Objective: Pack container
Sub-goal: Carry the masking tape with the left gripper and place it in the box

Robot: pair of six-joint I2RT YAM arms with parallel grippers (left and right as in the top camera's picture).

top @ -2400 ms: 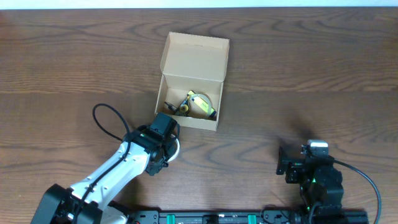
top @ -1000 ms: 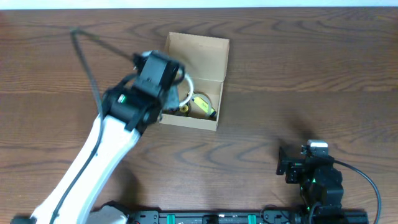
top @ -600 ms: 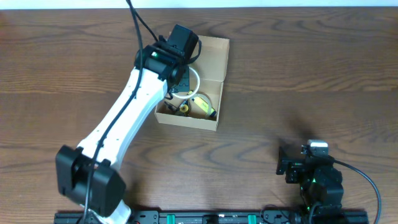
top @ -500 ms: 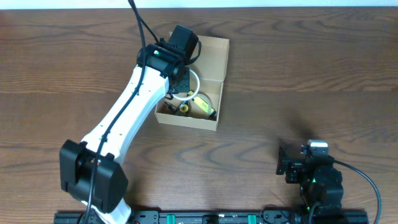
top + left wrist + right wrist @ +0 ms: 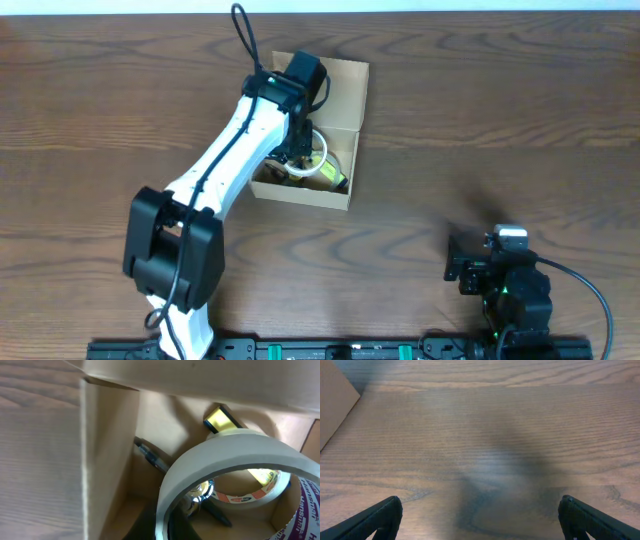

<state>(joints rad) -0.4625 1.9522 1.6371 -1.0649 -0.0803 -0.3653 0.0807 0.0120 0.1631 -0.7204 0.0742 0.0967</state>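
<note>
The container (image 5: 300, 196) is a tan cardboard box at mid table, its flap lid (image 5: 340, 95) standing open at the back. My left gripper (image 5: 305, 150) is above it, shut on a white tape roll (image 5: 317, 160). In the left wrist view the roll (image 5: 235, 442) fills the frame, with my jaws (image 5: 170, 525) pinching its rim above the box. Under it lie another tape roll with red print (image 5: 250, 492), a yellow item (image 5: 222, 417) and a dark pen (image 5: 152, 457). My right gripper (image 5: 470, 262) is open and empty near the front right (image 5: 480, 520).
The brown wood table (image 5: 500, 130) lies bare around the box. A corner of the box (image 5: 332, 405) shows at the far left of the right wrist view. The left arm spans from the front edge up to the box.
My left arm has swung from the table in front of the box up over it with the white tape roll, then lowered the roll toward the box. The right arm has not moved.
</note>
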